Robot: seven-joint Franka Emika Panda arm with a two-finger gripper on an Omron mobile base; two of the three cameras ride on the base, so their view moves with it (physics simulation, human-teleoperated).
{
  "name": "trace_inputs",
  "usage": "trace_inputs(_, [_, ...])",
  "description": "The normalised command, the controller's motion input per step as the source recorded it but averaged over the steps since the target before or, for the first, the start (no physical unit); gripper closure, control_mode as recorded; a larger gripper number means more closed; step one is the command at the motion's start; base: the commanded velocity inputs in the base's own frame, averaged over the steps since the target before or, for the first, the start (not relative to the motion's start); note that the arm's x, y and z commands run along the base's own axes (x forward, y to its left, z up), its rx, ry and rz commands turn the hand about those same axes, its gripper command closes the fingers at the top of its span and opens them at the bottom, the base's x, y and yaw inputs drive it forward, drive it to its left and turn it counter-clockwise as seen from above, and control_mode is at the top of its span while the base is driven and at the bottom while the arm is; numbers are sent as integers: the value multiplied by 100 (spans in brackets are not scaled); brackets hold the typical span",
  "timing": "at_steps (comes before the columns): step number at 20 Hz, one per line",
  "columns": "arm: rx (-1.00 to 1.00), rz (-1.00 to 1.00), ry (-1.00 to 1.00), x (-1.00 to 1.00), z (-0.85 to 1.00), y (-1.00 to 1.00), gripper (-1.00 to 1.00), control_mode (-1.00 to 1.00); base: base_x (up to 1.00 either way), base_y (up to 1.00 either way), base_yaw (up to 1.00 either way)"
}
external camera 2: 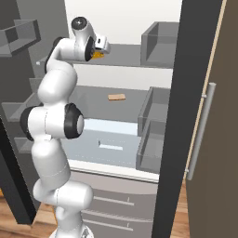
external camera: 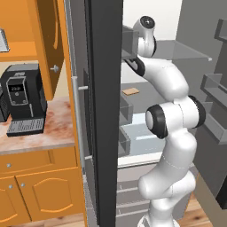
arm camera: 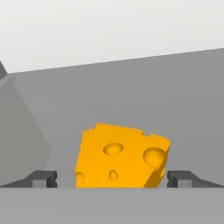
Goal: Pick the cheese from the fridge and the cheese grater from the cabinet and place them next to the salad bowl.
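In the hand view, the gripper [arm camera: 112, 178] is open wide, with one dark fingertip [arm camera: 43, 178] on each side of the cheese [arm camera: 120, 157]. The cheese is a yellow-orange wedge with holes, sitting on a grey fridge shelf [arm camera: 175, 96]. Whether the tips touch it cannot be told; small gaps show on both sides.

The right base view shows a sliver of the cheese [external camera 2: 97, 54] just beyond the hand, on the top shelf [external camera 2: 121, 56] of the fridge [external camera 2: 162, 116]. The left base view shows the arm [external camera: 170, 133] reaching up to that shelf, with the hand inside the fridge and mostly hidden from view.

One shelf lower, both base views show a small flat tan item [external camera 2: 116, 97] lying alone. Grey door bins [external camera 2: 153, 135] show at the right in the right base view, beside a long grey bar handle [external camera 2: 201, 130].

The left base view alone shows the room outside the fridge: a black coffee machine [external camera: 22, 97] on a pinkish marble counter [external camera: 48, 133], orange cupboards [external camera: 40, 190] below, and an orange cabinet [external camera: 44, 35] above. A wood floor [external camera: 199, 213] lies under the base.
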Motion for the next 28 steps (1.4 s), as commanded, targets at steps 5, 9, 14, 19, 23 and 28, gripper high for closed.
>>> trace_inputs(5, [0, 0, 0, 10, -19, 0, -100, -100, 0, 0, 0])
trace_inputs(9, [0, 0, 0, 11, -16, 0, 100, -100, 0, 0, 0])
trace_inputs(14, [0, 0, 0, 0, 0, 0, 100, -100, 0, 0, 0])
trace_inputs(19, [0, 0, -15, -3, 0, 0, 100, -100, 0, 0, 0])
trace_inputs(23, [0, 0, -25, -16, 0, 0, 100, -100, 0, 0, 0])
trace_inputs(28, [0, 0, -3, -9, 0, 0, 100, -100, 0, 0, 0])
